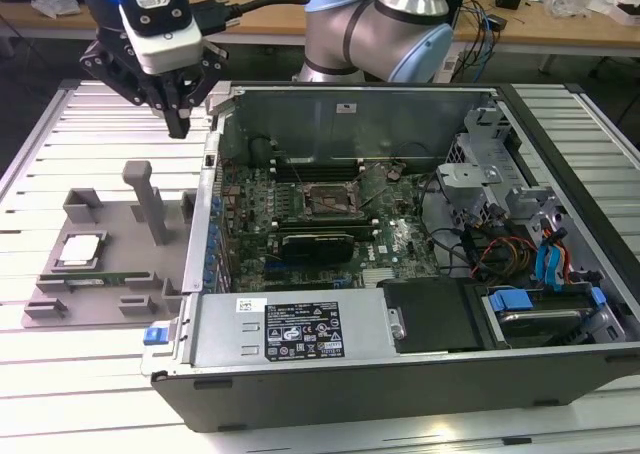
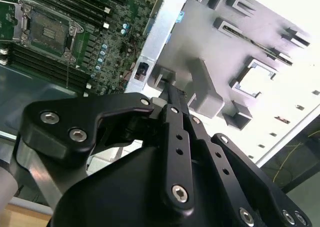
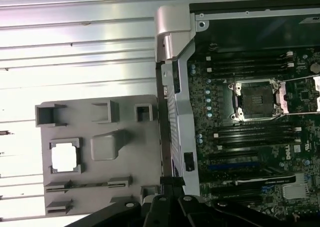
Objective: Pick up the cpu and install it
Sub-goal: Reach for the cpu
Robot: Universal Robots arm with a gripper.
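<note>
claw (image 1: 179, 126) hangs pressed together, empty, over the worktop (image 1: 60, 134) beside the computer case (image 1: 400, 374). in the exterior view the cpu (image 1: 80, 251) lies in its grey tray (image 1: 150, 274) at the claw's 7 o'clock. coming down unspread could knock it askew.

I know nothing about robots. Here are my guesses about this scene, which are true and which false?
1. The cpu lies in the grey tray outside the computer case. True.
2. The tool is holding the cpu. False: the tool hangs in the air near the case's wall with nothing in it, and the cpu is down in the tray.
3. The socket on the board inside the case already has a chip in it. False: it stands open and empty.
4. The computer case lies on its side with its cover off, so the green board shows. True.
</note>
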